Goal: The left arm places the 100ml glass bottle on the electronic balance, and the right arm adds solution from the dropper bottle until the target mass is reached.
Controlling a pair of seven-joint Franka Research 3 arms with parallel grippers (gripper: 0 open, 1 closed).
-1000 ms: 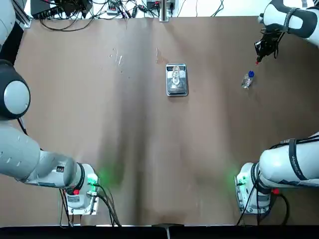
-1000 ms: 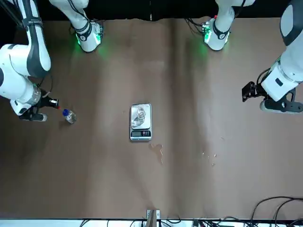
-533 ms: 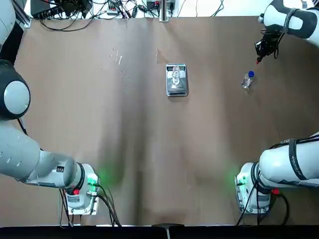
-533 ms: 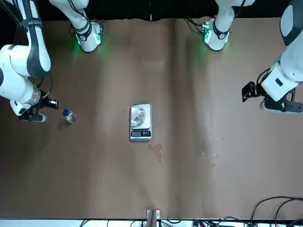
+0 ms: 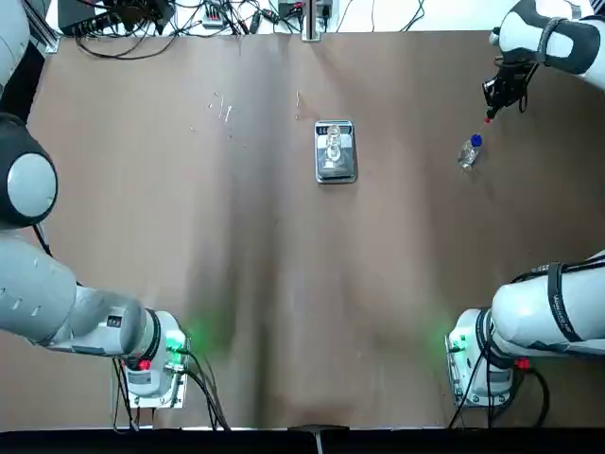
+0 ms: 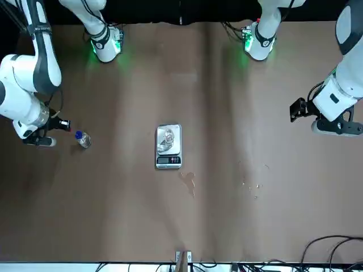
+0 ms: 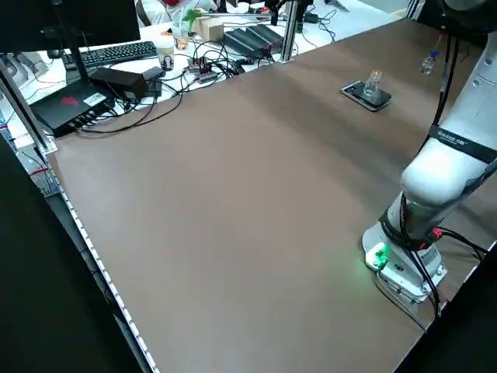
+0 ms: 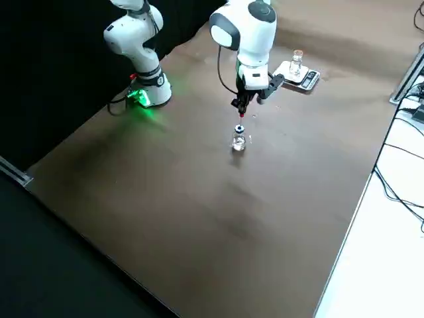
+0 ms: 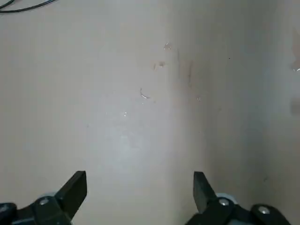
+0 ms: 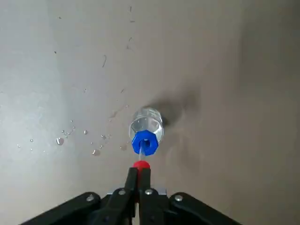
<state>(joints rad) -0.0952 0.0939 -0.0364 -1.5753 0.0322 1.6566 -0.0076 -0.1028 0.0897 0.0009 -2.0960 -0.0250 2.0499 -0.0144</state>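
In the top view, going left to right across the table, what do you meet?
Electronic balance with the 100ml glass bottle on it → dropper bottle → right claw.

Electronic balance (image 5: 335, 151) sits mid-table toward the far edge, and the 100ml glass bottle (image 5: 334, 145) stands upright right on its pan, display strip at the end facing away from the robot. Over to the robot's right, well apart from the balance, the dropper bottle (image 5: 469, 151) stands on the table (image 5: 284, 284). Just beyond it, toward the far right corner, the right gripper (image 5: 492, 109) hangs above the table, fingers (image 10: 132, 183) pinched on the dropper top (image 10: 141, 164), which is off the bottle and above it. Left gripper (image 6: 295, 110) hovers over the robot's left edge of the table, fingers (image 9: 75, 185) spread wide over bare table. Cables (image 5: 189, 19) trail beyond the far edge.
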